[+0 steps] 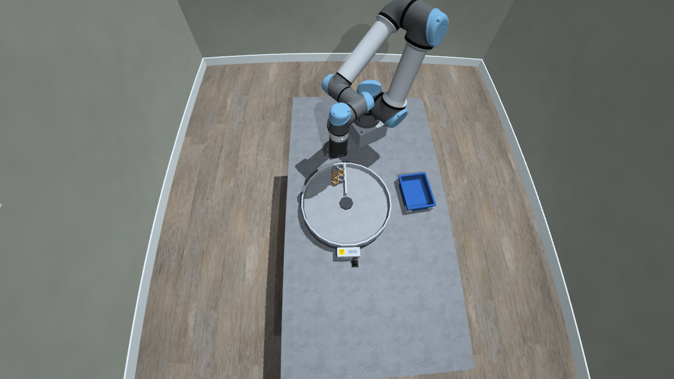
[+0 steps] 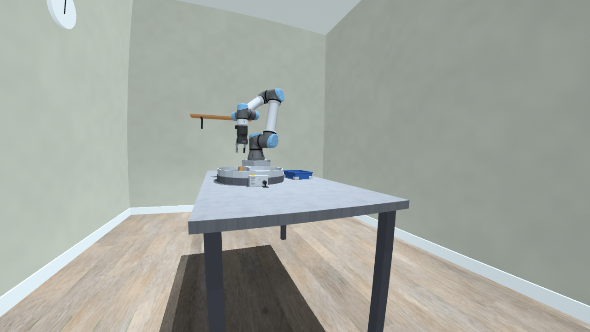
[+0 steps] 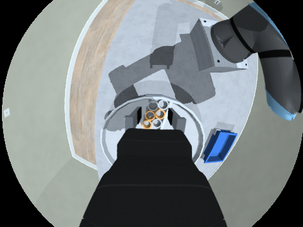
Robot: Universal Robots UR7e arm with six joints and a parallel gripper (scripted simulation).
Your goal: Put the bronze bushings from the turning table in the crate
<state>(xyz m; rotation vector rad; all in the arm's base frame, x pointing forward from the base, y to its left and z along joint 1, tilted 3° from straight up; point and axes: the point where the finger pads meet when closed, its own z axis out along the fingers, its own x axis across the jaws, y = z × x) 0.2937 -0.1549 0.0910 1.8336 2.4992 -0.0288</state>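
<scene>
Three bronze bushings (image 1: 335, 182) (image 2: 240, 168) (image 3: 142, 125) and three steel bushings (image 3: 167, 104) stand in a tight cluster on the turning table (image 1: 346, 226) (image 2: 231, 175). The cluster is near the rim on the robot's side, beside a white divider bar (image 1: 346, 183). One steel bushing is next to the bronze ones at the hub end; the other two are at the rim end. My gripper (image 2: 240, 151) (image 3: 154, 112) is open and empty, high above the turning table, pointing down. Its fingertips are hidden in the top view. The blue crate (image 1: 416, 190) (image 2: 298, 174) (image 3: 221, 143) is empty.
A dark hub (image 1: 346, 202) stands at the turning table's middle, and a raised wall surrounds it. A white control box (image 1: 348, 252) (image 2: 255, 181) and a small black device (image 1: 355, 263) stand at its front. The crate is on the right. The robot's base block (image 1: 369, 136) is behind.
</scene>
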